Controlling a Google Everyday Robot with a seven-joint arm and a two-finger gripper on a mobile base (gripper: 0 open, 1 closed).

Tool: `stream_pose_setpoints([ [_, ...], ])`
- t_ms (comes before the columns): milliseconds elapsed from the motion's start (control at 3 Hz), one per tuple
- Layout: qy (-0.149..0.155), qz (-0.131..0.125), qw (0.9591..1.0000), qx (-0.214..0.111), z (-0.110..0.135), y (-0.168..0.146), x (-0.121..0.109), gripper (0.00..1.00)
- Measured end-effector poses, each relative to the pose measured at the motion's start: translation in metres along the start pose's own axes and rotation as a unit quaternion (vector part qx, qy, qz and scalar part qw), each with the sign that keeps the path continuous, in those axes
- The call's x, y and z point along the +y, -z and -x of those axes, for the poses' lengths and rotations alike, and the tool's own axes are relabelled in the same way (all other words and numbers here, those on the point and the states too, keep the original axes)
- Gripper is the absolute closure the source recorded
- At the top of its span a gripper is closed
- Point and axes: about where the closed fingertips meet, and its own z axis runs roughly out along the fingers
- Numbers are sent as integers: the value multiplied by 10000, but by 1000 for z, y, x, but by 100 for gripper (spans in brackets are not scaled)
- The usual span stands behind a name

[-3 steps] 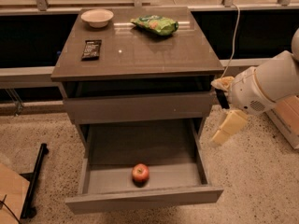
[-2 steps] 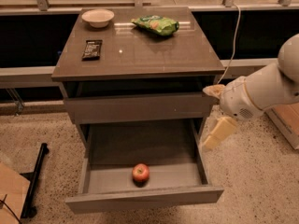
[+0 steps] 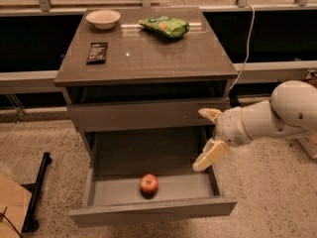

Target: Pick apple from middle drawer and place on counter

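I am holding my gripper (image 3: 209, 135), fingers spread wide, over the right wall of the open middle drawer (image 3: 188, 188), ready to straddle the apple (image 3: 149, 183), which is lying near that drawer's front wall.

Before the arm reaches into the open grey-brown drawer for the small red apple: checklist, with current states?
1. Wide, shallow grey-brown middle drawer open: ok.
2. Small round red apple in view on the drawer floor near the front, nothing covering it: ok.
3. Cream two-finger gripper empty, fingers apart: ok.
4. Gripper above the apple: not ok. It hangs by the drawer's right wall in the camera view, off to the apple's side.
5. Bare area on the glossy dark grey-brown counter: ok. The white bowl, green snack bag and dark flat packet sit at the back and left.
6. Gripper's gap to the drawer wall: cannot tell.
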Motion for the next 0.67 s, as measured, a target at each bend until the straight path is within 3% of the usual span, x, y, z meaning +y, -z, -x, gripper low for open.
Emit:
stream_pose_setpoints([
  [333,-21,160,9993,-333,-23,-49,-10,0],
  [667,-78,439,9981,-436,-38,-91,-17,0],
])
